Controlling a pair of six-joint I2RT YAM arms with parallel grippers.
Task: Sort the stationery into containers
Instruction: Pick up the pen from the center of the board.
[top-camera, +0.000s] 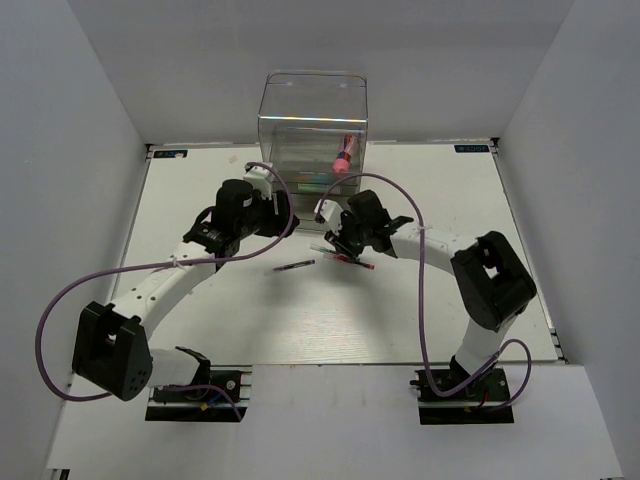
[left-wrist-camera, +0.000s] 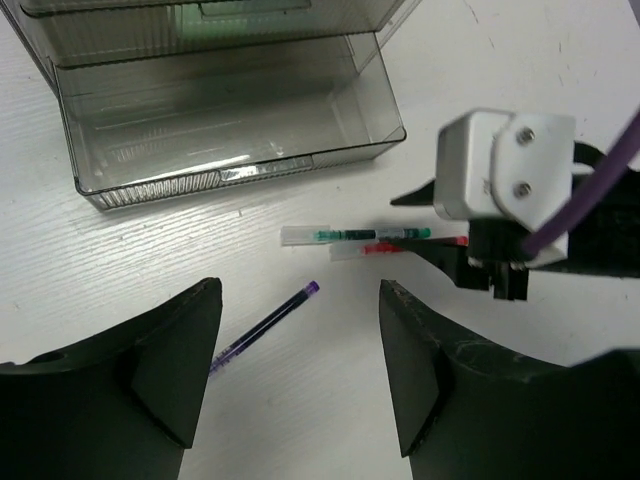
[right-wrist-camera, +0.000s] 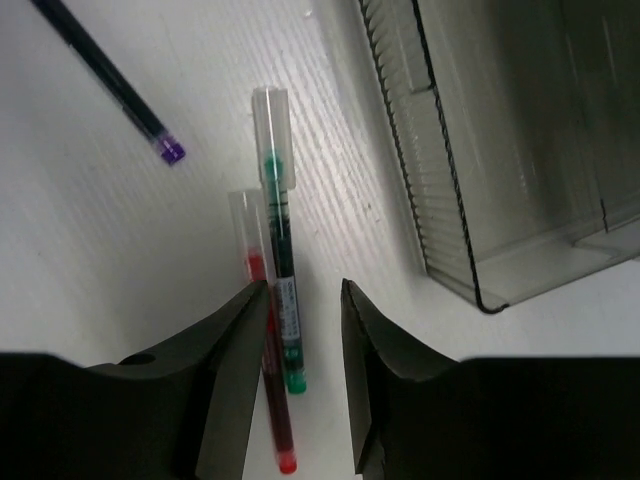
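Left fingers (left-wrist-camera: 180, 360) are spread wide, holding nothing, hovering over the worktop (top-camera: 300, 320) with the purple-tipped pen (left-wrist-camera: 265, 327) lying slantwise between them. Over to the right fingers (right-wrist-camera: 225, 400): a narrow gap, straddling the green pen (right-wrist-camera: 277, 215), which runs up between the tips. The gap looks wider than the pen, so there is no clamp on it. The red pen (right-wrist-camera: 247, 240) lies touching the green one, its lower part passing under one finger.

The left wrist view shows the pulled-out greyish drawer (left-wrist-camera: 230, 175) with nothing visible inside it, and the green and red pens just in front of it. Only the overhead camera takes in the whole clear organizer (top-camera: 312, 120), and there is a pink marker (top-camera: 342, 155) leaning in its tall top bin, something neither wrist view catches
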